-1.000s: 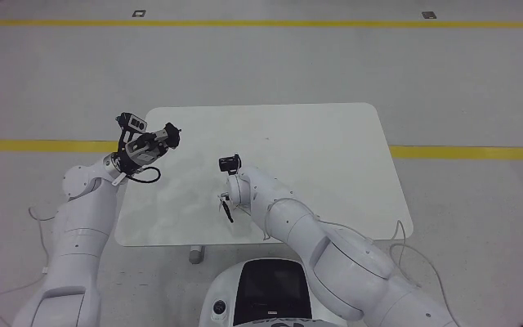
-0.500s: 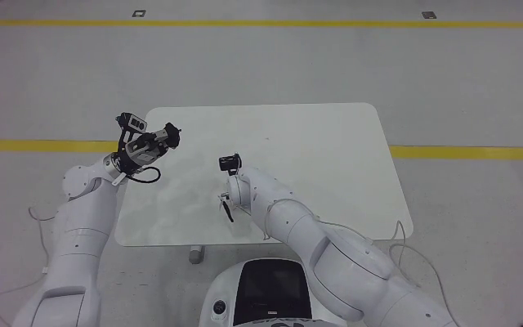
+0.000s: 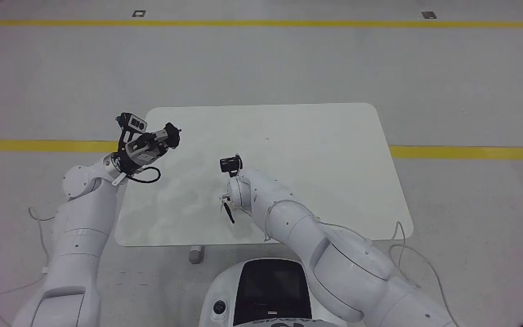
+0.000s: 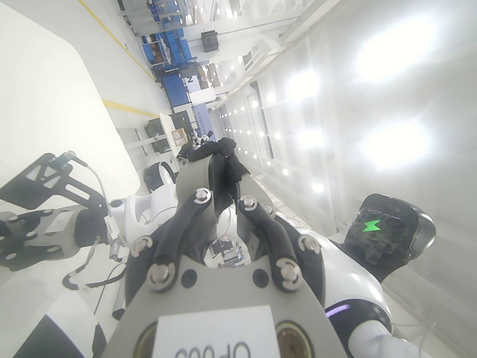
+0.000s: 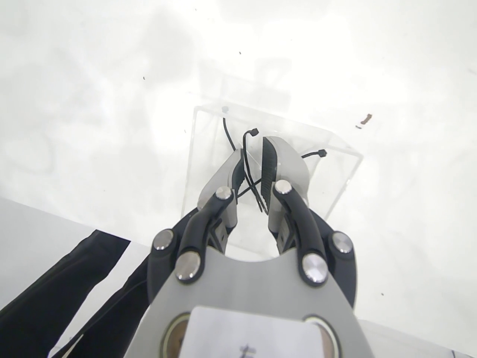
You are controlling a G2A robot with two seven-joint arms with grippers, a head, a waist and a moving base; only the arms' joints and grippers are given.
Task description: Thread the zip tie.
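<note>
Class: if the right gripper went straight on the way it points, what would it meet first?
Most likely the black zip ties lying in the clear box, just ahead of the right gripper; depth is unclear.

From the top camera I look straight down on the whole table [image 3: 327, 163] from high up. My right wrist camera sits close behind the right hand [image 5: 253, 148], facing down at that same table. The left one, behind the left hand [image 4: 223, 163], faces out across the hall [image 4: 175, 20], with the table's edge alongside.
</note>
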